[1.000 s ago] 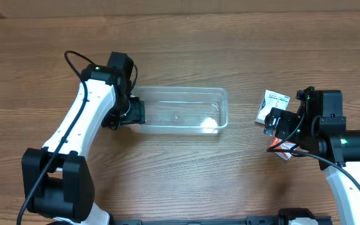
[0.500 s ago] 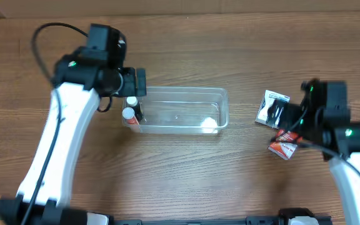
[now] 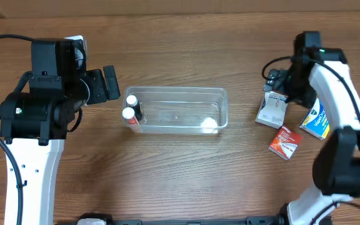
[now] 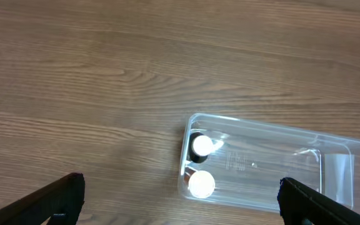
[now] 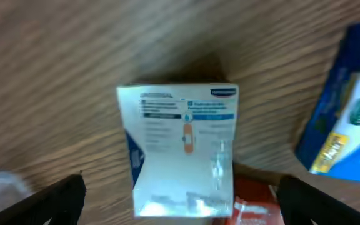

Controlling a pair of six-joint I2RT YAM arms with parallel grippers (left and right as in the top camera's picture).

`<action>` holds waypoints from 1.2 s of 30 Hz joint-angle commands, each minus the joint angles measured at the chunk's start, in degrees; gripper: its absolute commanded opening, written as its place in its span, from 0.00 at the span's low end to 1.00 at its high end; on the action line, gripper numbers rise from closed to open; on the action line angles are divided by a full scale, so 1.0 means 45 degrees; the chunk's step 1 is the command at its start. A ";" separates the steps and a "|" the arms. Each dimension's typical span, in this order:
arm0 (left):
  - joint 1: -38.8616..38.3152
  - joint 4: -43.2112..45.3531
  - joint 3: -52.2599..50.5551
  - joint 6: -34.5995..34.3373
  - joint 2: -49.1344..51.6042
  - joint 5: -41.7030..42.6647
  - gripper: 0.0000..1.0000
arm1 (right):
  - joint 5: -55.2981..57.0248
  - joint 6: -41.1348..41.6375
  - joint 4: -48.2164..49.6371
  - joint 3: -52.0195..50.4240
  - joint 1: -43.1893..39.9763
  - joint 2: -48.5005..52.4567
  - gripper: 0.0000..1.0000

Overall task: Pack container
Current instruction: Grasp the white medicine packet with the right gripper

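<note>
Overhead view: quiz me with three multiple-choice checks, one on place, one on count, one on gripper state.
1. Where in the clear plastic rectangular container do the two white-capped small bottles stand? A left end; B right end; C middle.
2. How many packs lie right of it? A one; B three; C five.
3. The left gripper is: A shut on a bottle; B shut on the rim; C open, empty.
1A: both caps sit at its left end. 2B: white printed pack, red packet, blue packet. 3C: its fingers stand wide apart.
</note>
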 commanded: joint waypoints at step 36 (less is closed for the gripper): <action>0.0063 -0.0136 0.0238 -0.0136 0.0126 -0.0121 1.00 | -0.0588 -0.0374 -0.0058 0.0364 0.0593 0.0505 0.76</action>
